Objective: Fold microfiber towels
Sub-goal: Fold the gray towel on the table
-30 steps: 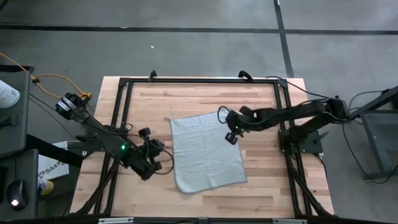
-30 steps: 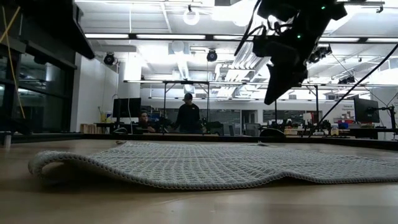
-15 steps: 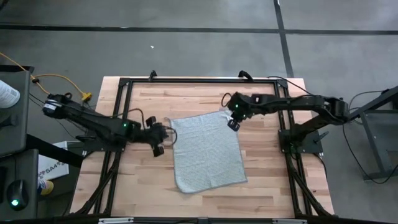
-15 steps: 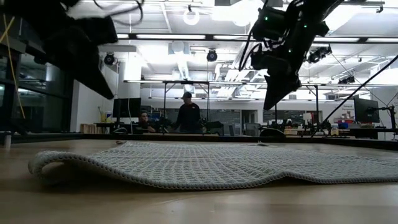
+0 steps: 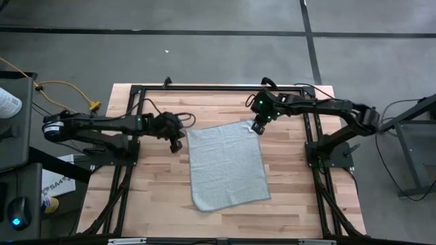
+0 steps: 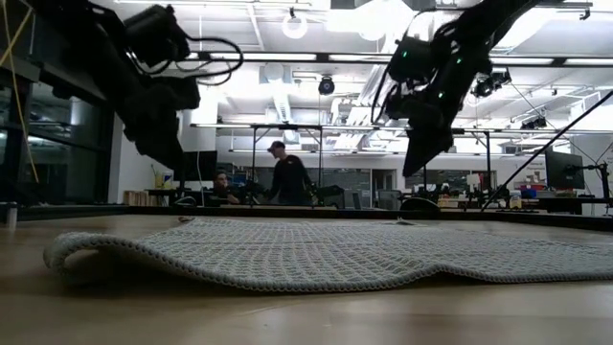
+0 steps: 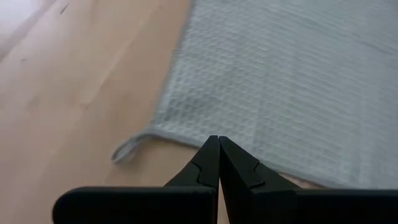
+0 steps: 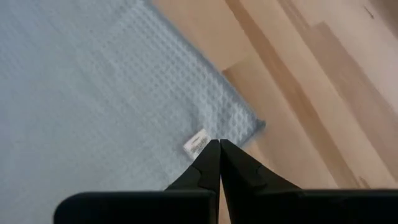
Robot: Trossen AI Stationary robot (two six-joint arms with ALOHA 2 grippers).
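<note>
Item: microfiber towel (image 5: 226, 165), light grey, lay spread flat on the wooden bench (image 5: 293, 197), unfolded; one near corner humped up slightly in the low view.

Left claw (image 5: 176, 145) — clenched, fingers tip to tip, holding nothing. Hovered above the bench, the towel's far left corner just ahead of its tips; wrist view showed a small hanging loop (image 7: 126, 149) at that corner.

Right claw (image 5: 257, 127) — clenched likewise, empty. Hovered over the far right corner, a small white label (image 8: 196, 143) just ahead of its tips, the corner's point just beyond that.

Low view: both claws were clear of the cloth, no contact.

Step in hand (est.): approach to the two far corners, pre-grasp for the first fold. No fold made as yet.

Next move calls for (est.): both claws to open, drop onto the corners, pinch cloth only — not the bench — then lift together and carry the far edge over to the near edge, keeping it level so the sides line up.
</note>
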